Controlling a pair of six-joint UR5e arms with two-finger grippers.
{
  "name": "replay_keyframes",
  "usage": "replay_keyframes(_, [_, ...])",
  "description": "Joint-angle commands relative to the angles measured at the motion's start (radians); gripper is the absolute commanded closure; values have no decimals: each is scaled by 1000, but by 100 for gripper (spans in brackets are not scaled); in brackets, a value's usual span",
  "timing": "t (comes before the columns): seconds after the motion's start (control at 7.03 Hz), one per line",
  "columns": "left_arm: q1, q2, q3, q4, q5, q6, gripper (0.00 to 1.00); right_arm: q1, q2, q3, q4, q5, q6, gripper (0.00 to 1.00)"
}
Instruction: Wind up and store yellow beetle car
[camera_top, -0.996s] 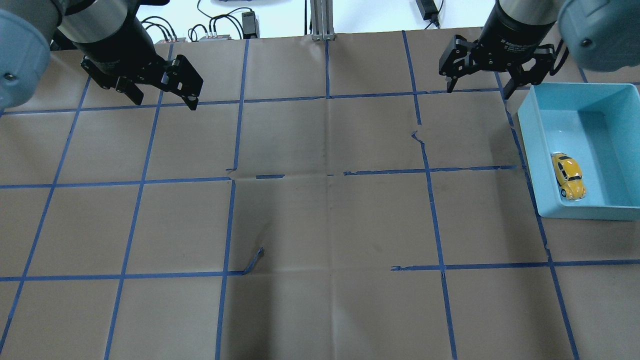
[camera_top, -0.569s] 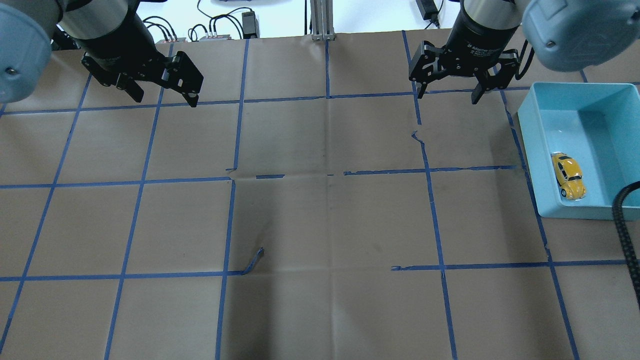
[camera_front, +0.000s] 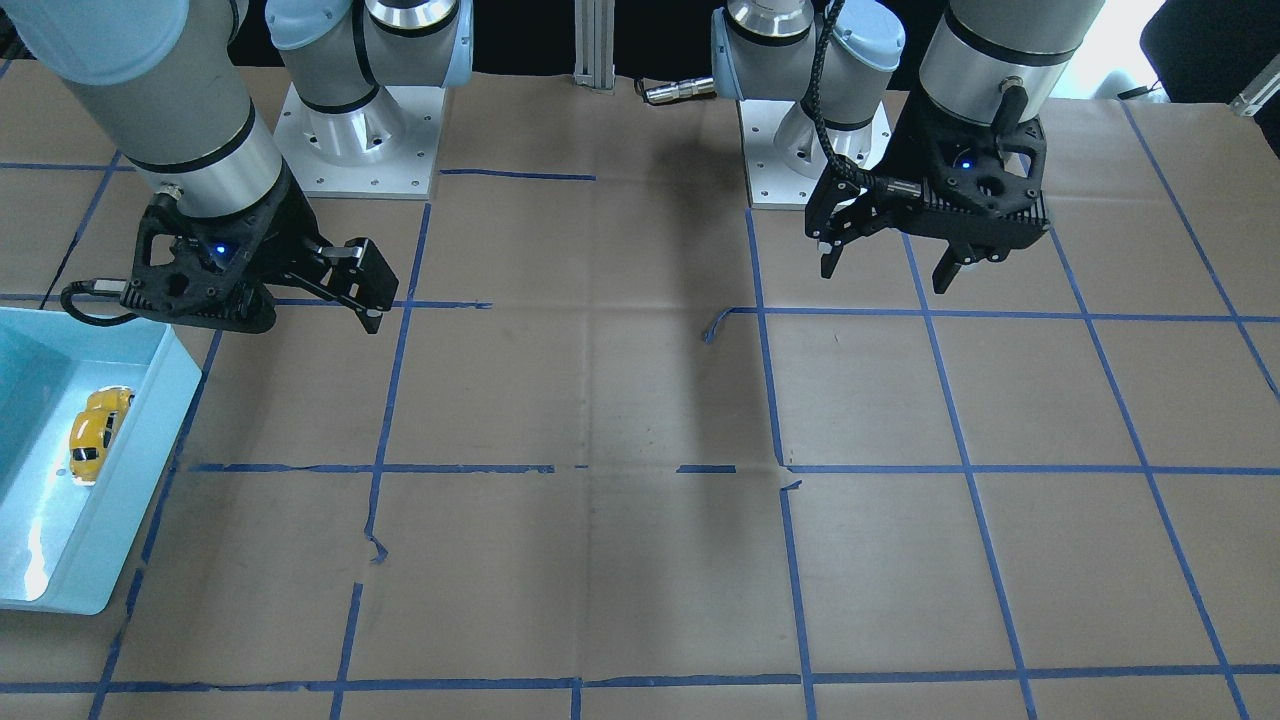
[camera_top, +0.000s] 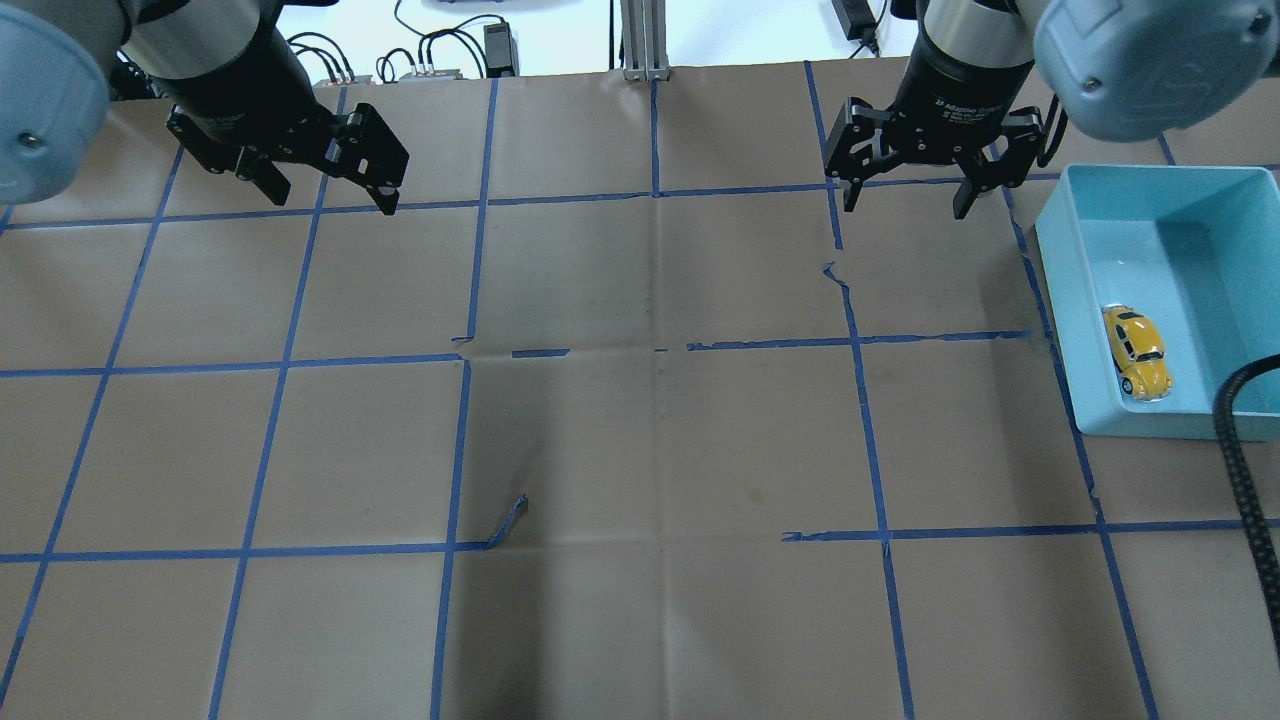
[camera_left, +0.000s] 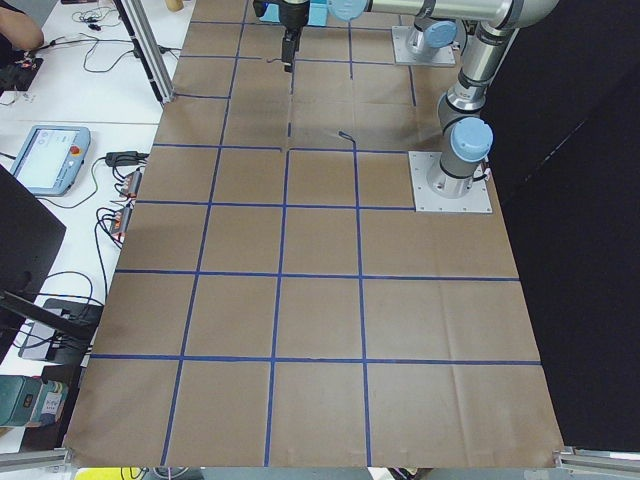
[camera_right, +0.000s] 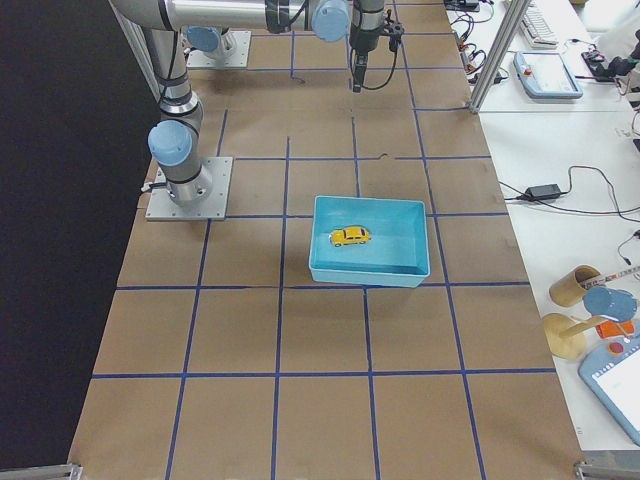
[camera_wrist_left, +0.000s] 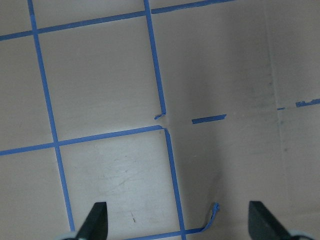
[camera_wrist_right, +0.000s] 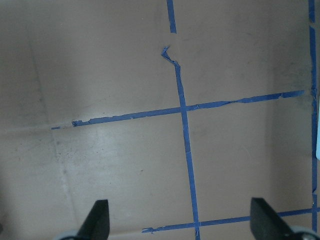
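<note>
The yellow beetle car (camera_top: 1137, 352) lies inside a light blue bin (camera_top: 1052, 270) at the table's right side, near the bin's left wall. It also shows in the front view (camera_front: 95, 435) and the right side view (camera_right: 350, 236). My right gripper (camera_top: 906, 208) is open and empty, hanging over the table to the left of the bin's far corner. Its wrist view (camera_wrist_right: 181, 220) shows only paper and tape. My left gripper (camera_top: 330, 200) is open and empty over the far left of the table. Its wrist view (camera_wrist_left: 180, 222) shows only paper and tape.
Brown paper with a blue tape grid covers the table. A loose curl of tape (camera_top: 508, 522) sticks up near the middle. A black cable (camera_top: 1240, 470) hangs at the right edge in front of the bin. Power bricks and cables (camera_top: 440, 60) lie beyond the far edge.
My right gripper has moved left, away from the bin's far corner, still open. The black cable has come into view at the right edge. The left gripper and car have barely moved.
</note>
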Motion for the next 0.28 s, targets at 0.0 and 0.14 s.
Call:
replay_keyframes(0.0, [3,-12,-1,6,1,-2,0,-1,1,6,1,6,2,0])
replay_keyframes(0.14, [5,-11,-1,6,1,-2,0,-1,1,5,0,6,2,0])
